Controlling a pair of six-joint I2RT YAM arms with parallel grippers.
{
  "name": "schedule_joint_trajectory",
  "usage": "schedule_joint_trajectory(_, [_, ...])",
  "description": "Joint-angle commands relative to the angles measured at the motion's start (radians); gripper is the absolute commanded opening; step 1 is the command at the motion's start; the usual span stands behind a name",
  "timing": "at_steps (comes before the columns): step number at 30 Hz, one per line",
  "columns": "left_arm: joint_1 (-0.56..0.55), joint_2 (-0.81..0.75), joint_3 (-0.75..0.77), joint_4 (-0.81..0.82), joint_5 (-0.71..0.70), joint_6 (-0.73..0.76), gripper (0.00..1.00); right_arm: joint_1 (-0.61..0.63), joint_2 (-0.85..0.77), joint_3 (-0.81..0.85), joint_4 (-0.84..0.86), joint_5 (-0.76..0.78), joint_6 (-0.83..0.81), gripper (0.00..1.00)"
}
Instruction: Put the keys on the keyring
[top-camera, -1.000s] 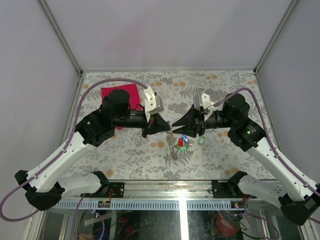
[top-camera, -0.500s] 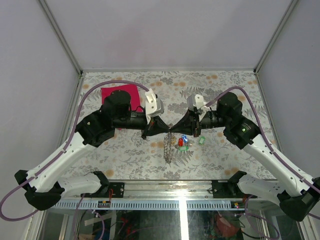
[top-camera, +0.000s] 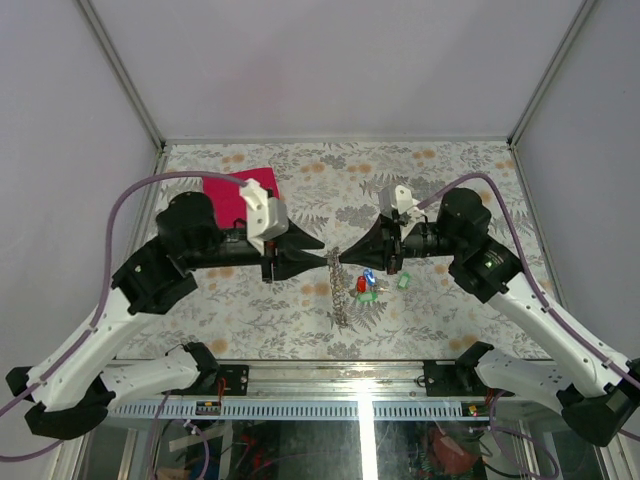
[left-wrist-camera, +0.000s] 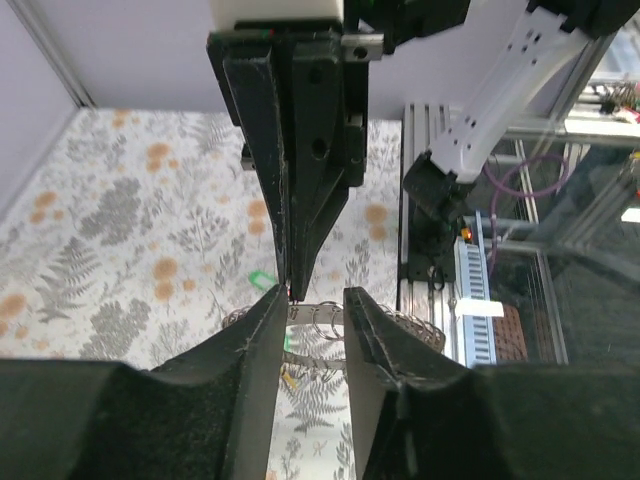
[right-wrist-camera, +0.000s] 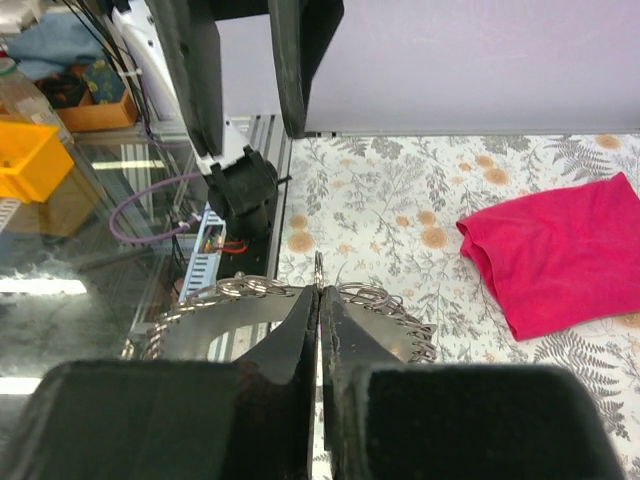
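The keyring (top-camera: 339, 291) is a wide grey coiled ring, seen edge-on at the table's middle front. My right gripper (top-camera: 338, 257) is shut on its upper rim and holds it up; in the right wrist view the gripper (right-wrist-camera: 319, 292) pinches the keyring (right-wrist-camera: 400, 305), whose coils show on both sides of the fingers. My left gripper (top-camera: 318, 245) is open, just left of the ring and apart from it. In the left wrist view the gripper (left-wrist-camera: 313, 296) frames the keyring (left-wrist-camera: 322, 314). The keys (top-camera: 365, 285), with red, blue and green heads, lie on the table beside the ring.
A magenta cloth (top-camera: 232, 189) lies at the back left, also in the right wrist view (right-wrist-camera: 555, 255). A small green tag (top-camera: 403, 281) lies right of the keys. The cell's grey walls close in the patterned table; the metal rail runs along the front edge.
My left gripper has pulled back to the left, away from the ring, and stands open. The right gripper has closed on the ring.
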Motion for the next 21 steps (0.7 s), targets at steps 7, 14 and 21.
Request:
schedule_joint_trajectory(7, [-0.007,-0.119,-0.084,0.276,-0.062,-0.200,0.33,0.004,-0.082,-0.072,0.568,0.001,0.397,0.00])
schedule_joint_trajectory(14, [-0.007,-0.137,-0.114,0.385,-0.040,-0.267,0.30,0.004,-0.058,-0.118,0.920,0.009,0.648,0.00])
schedule_joint_trajectory(21, [-0.008,-0.168,-0.156,0.499,-0.040,-0.311,0.27,0.004,-0.004,-0.134,1.134,0.070,0.804,0.00])
